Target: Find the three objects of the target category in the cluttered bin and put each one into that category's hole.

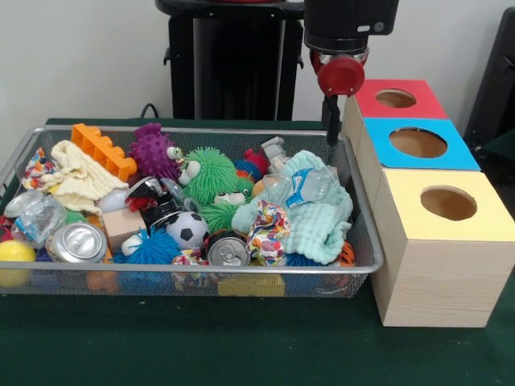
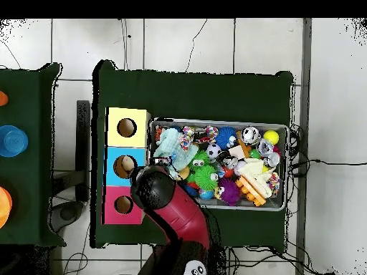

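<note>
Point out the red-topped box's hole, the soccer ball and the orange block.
Red-topped box's hole [image 1: 395, 98], front view: centre of the round cut-out.
Soccer ball [image 1: 187, 229], front view: middle of its black-and-white face.
Orange block [image 1: 100, 149], front view: middle of its studded top.

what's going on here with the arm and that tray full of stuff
A red and black robot arm is reaching down into the far end of the wire mesh bin, next to the three wooden boxes. Its gripper is lowered at a clear plastic bottle with a blue label that lies on a pale green cloth. Whether the bottle is grasped cannot be told. The red-topped box's hole looks empty, and another clear bottle sits at the bin's other end.
</note>
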Controlling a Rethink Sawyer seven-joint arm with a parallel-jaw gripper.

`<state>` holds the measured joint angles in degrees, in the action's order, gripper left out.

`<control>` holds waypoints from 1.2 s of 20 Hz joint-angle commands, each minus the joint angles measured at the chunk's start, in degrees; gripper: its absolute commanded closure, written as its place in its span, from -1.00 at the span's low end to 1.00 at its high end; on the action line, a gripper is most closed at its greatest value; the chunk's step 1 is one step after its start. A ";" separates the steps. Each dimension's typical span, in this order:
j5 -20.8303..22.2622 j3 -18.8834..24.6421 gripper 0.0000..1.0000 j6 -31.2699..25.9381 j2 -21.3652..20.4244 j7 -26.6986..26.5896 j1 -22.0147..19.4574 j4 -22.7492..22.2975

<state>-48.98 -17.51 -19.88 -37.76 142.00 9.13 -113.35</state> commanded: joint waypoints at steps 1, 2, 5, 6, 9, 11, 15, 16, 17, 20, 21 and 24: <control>-4.89 9.45 -1.00 3.11 -0.17 11.56 -2.68 -3.58; -5.31 10.50 -1.00 4.04 -0.17 10.71 -3.48 -3.97; -6.11 13.80 -1.00 7.19 -0.31 8.41 -6.03 -5.33; -5.95 14.57 -1.00 8.06 -0.36 7.99 -6.73 -5.62; -4.17 16.33 -1.00 10.31 -0.38 6.99 -9.07 -6.05; -2.86 16.16 -1.00 10.24 -0.11 6.75 -9.96 -5.65; -0.76 16.25 -1.00 10.19 0.32 5.65 -12.35 -5.01; -0.45 16.49 -1.00 10.36 0.40 5.49 -12.85 -4.97; 0.03 17.29 -1.00 11.03 0.77 4.73 -14.30 -4.90; 1.19 17.19 -1.00 10.57 1.41 4.02 -15.93 -3.92; 1.67 16.34 -1.00 9.42 1.99 3.55 -16.54 -2.79; 2.61 16.09 -1.00 8.99 3.21 3.53 -17.80 -1.24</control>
<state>-49.18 -6.03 -11.96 -37.36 142.00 -5.17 -116.34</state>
